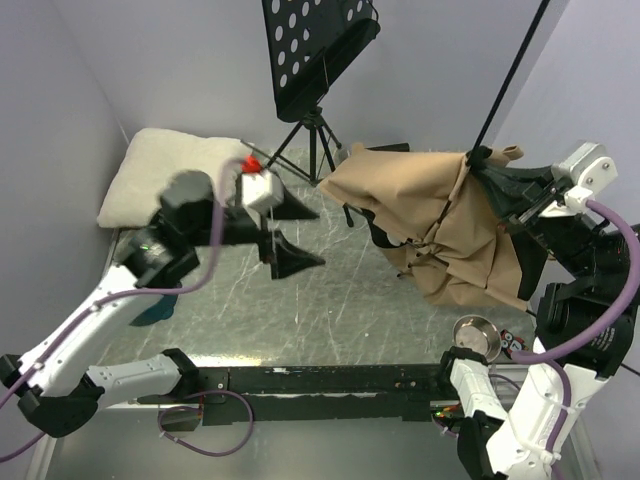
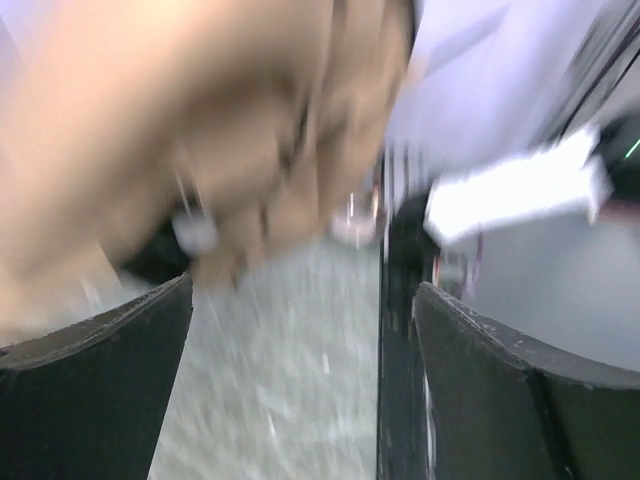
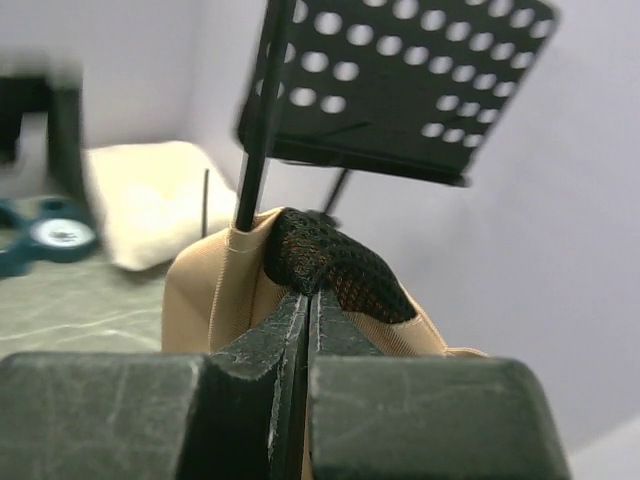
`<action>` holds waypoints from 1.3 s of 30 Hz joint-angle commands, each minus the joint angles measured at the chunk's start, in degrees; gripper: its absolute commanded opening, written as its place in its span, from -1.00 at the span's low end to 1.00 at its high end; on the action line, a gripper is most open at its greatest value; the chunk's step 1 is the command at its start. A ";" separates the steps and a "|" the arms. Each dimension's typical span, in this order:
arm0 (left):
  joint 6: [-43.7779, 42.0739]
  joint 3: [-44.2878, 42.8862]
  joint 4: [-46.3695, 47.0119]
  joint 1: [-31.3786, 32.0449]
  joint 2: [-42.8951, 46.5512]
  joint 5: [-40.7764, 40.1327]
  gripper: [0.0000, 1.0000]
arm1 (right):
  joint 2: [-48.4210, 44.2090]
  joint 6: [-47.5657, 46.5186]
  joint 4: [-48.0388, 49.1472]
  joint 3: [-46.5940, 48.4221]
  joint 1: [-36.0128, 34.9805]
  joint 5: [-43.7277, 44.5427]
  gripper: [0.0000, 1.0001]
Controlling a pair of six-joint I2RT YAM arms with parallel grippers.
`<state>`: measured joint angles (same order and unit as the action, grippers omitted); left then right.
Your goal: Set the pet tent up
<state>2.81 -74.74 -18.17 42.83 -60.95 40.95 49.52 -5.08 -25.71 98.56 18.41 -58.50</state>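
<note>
I'm pinching the tent (image 1: 440, 210) top tight w/ my R claw (image 3: 308, 300); L claw (image 1: 290, 232) is hanging wide open, empty, over counter (image 1: 330, 300).

This was a robotics lab test cell, not a lived-in room. Plain lavender walls (image 1: 70, 90) boxed in a scratched grey table (image 1: 340, 300) on three sides. Two white-and-black machines, the left arm (image 1: 70, 340) and the right arm (image 1: 540, 400), were bolted to a black rail (image 1: 330, 380) along the table's near edge, and purple cables (image 1: 622, 226) looped loosely from them. A black perforated stand (image 1: 320, 50) on a tripod stood at the back. The only homely items were a cream pillow (image 1: 165, 170), a small steel bowl (image 1: 477, 335) and a tan pet tent (image 1: 440, 210), all on that work surface.
</note>
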 commanded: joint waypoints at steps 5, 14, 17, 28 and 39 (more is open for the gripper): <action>11.68 -28.86 8.75 0.15 -5.93 6.76 0.96 | -3.90 15.45 8.57 -5.13 -0.13 -10.84 -1.00; 38.29 -43.28 34.66 0.50 -17.17 10.47 0.92 | -6.18 24.06 11.21 -9.61 -0.66 -16.56 -1.00; 39.73 -50.31 35.22 3.65 -22.96 8.54 0.93 | -6.98 23.81 10.69 -11.29 -1.54 -16.65 -1.00; 28.15 -64.11 39.36 22.46 -33.53 1.07 0.88 | -7.15 16.69 -0.21 -10.41 -7.77 -14.81 -1.00; 18.56 -70.63 37.43 29.76 -36.78 -8.95 0.60 | -8.03 10.80 -8.56 -9.88 -15.33 -10.85 -1.00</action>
<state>26.06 -142.71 18.83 70.26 -96.40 37.01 42.09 7.94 -30.94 87.74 4.62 -71.42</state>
